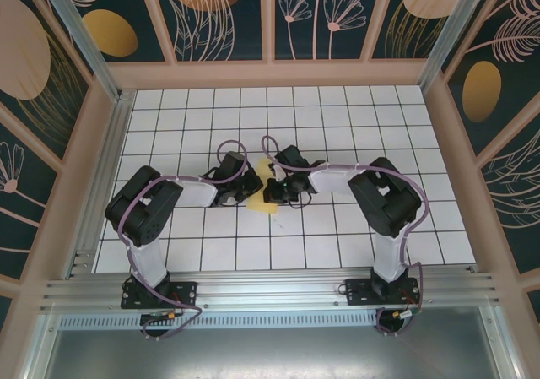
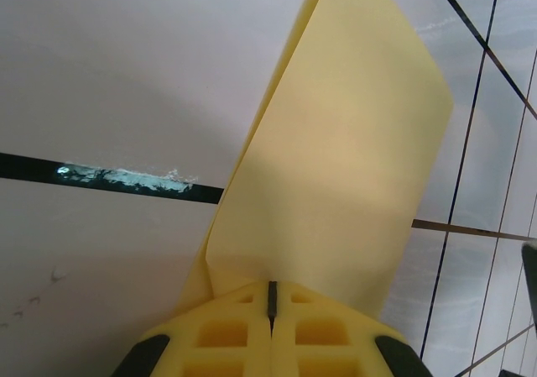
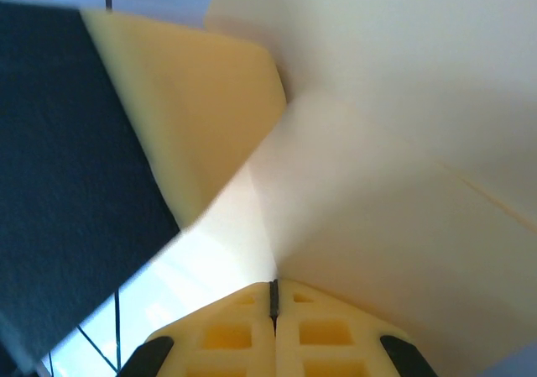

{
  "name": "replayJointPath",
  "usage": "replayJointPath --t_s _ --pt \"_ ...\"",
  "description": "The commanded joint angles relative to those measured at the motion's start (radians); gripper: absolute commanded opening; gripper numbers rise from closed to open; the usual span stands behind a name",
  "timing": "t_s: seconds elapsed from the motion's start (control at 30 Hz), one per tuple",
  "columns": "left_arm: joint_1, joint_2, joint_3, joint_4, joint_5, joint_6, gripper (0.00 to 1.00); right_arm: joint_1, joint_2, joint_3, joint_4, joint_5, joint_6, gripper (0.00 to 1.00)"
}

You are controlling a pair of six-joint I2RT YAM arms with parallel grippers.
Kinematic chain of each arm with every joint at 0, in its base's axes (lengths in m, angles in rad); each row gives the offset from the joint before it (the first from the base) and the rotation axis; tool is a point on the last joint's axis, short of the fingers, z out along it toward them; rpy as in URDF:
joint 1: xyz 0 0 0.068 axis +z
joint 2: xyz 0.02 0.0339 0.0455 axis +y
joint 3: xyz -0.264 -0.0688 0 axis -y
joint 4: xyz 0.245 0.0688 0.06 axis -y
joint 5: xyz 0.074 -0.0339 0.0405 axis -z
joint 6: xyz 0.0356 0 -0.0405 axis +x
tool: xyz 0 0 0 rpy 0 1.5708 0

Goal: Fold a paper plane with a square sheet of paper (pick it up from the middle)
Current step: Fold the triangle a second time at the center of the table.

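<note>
The square sheet of paper [image 2: 336,167] is pale yellow. The left gripper [image 2: 271,286] and the right gripper [image 3: 273,285] are brighter yellow with black corners. The bench [image 1: 337,117] is white with thin black lines that make squares. The walls [image 1: 224,12] at the top of the frame are dark blue-green with pink flowers and orange blobs. The arms [image 1: 150,252] are black and white, with purple cables [image 1: 226,147].

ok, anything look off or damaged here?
Only minor wear: the black grid line is scuffed, pale flecks showing, beside the square sheet of paper. The sheet itself is bent, no tear showing, pinched by the left gripper and right gripper.
</note>
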Motion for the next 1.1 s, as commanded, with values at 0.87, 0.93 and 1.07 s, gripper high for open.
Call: replayJointPath --t_s 0.87,0.93,1.07 --pt "0.002 0.02 -0.052 -0.079 -0.029 -0.013 0.04 0.015 -0.101 -0.112 0.044 0.017 0.139 0.0" --pt "0.002 0.015 -0.051 -0.079 -0.029 -0.014 0.04 0.016 -0.091 -0.119 0.024 0.031 0.135 0.0" --pt "0.002 -0.008 -0.049 -0.074 -0.017 -0.009 0.04 0.014 -0.075 -0.141 -0.002 0.045 0.133 0.0"
